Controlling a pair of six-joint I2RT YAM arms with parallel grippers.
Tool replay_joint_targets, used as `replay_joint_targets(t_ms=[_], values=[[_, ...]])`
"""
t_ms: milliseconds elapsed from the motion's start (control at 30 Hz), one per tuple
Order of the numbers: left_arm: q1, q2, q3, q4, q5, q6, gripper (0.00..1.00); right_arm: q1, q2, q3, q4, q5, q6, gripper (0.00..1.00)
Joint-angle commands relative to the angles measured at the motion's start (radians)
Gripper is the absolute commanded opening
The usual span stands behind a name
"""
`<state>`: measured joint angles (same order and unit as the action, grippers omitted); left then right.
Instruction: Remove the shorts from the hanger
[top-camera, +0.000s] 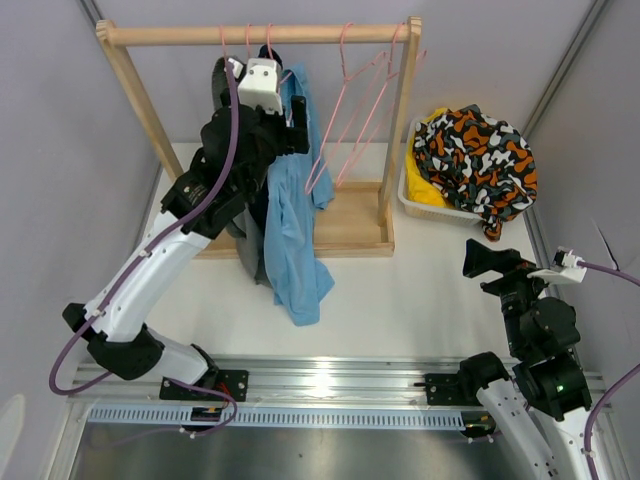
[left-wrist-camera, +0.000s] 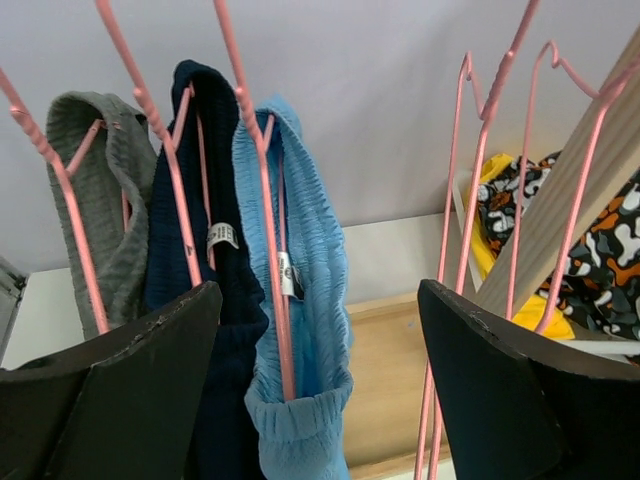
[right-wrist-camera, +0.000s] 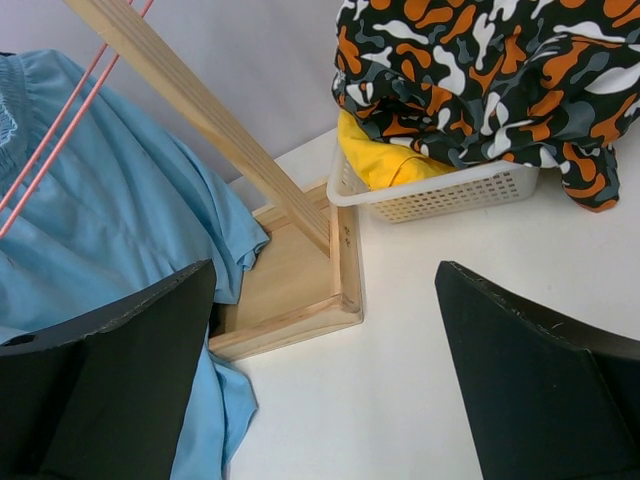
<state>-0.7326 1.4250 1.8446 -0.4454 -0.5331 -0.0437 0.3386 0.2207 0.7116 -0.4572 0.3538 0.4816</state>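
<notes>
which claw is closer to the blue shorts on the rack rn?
Left. The left claw is up by the rail, open, right in front of the blue shorts. The right claw is open too, low near the basket, well off to the right.

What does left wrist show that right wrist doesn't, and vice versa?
Only left wrist: grey shorts and navy shorts, both hanging. Only right wrist: the white basket's mesh wall. Both: light blue shorts, pink hangers, wooden rack post, orange camo garment, yellow garment.
</notes>
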Motion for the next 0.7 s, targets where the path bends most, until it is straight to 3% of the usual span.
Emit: replay_joint_targets(t_ms=[0, 333, 533, 667], values=[[0.016, -0.003, 0.047, 0.011, -0.022, 0.024, 0.86, 0.004, -0.011, 0.035, 0.008, 0.002, -0.005, 0.99], [0.078, 0.038, 0.001, 0.008, 0.045, -0.016, 0.84, 0.004, -0.001, 0.032, 0.017, 0.001, -0.012, 1.0], [0.117, 0.077, -0.004, 0.013, 0.108, -0.051, 0.66, 0.004, 0.0, 0.029, 0.02, 0.001, -0.018, 0.99], [0.117, 0.086, -0.005, 0.019, 0.122, -0.059, 0.45, 0.004, 0.005, 0.026, 0.026, -0.001, -0.02, 0.99]])
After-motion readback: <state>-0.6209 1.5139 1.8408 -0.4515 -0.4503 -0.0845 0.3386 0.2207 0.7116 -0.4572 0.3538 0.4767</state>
